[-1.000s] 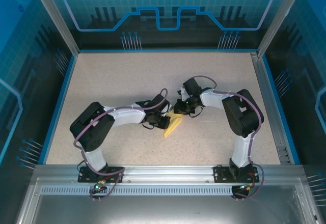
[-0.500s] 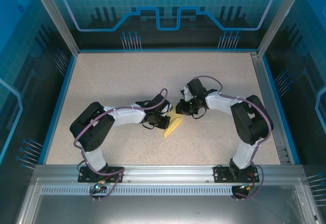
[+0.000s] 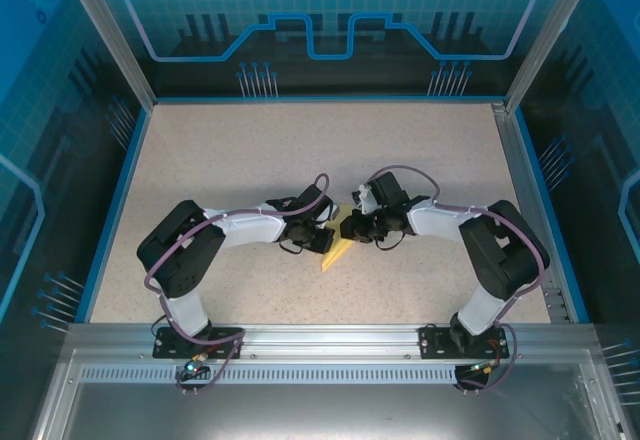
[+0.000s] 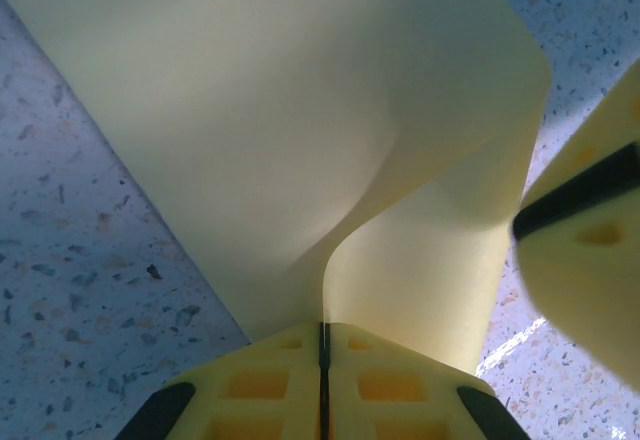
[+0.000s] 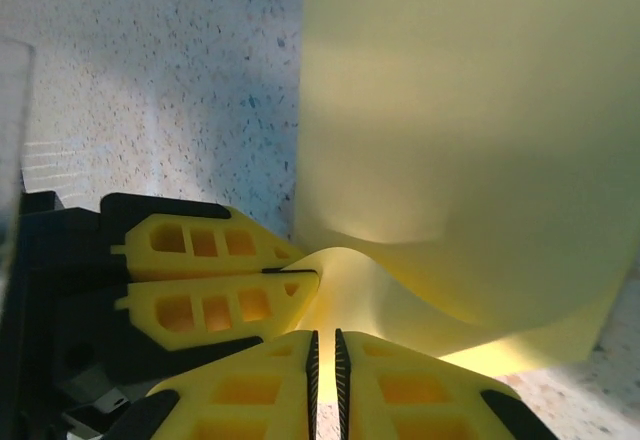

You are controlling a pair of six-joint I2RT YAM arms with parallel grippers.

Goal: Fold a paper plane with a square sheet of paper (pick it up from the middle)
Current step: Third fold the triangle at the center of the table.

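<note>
**Left end effector** [image 4: 322, 332]: the jaws are closed to a hairline seam and clamp the near edge of the sheet of paper [image 4: 300, 110].

**Right end effector** [image 5: 325, 345]: the jaws are narrow, almost together, and hold nothing, just above an edge of the same sheet.

**Sheet condition:** The paper is thin, plain, pale yellow and unprinted. From above, the sheet of paper [image 3: 338, 247] appears as a folded narrow wedge. It tapers to a point on the base side of the left end effector.

**Sheet location:** The sheet rests on the speckled tabletop [image 3: 250, 160], directly between the two end effectors, which face each other at close range. Just ahead of each pair of fingertips the paper rises in a smooth hump. Farther ahead it stands up steeply. One straight edge runs away ahead and to the left of the left end effector.

**Clearance:** In the right wrist view, the left end effector's fingers [image 5: 215, 280] sit just left of the right fingertips, beside the hump.
</note>
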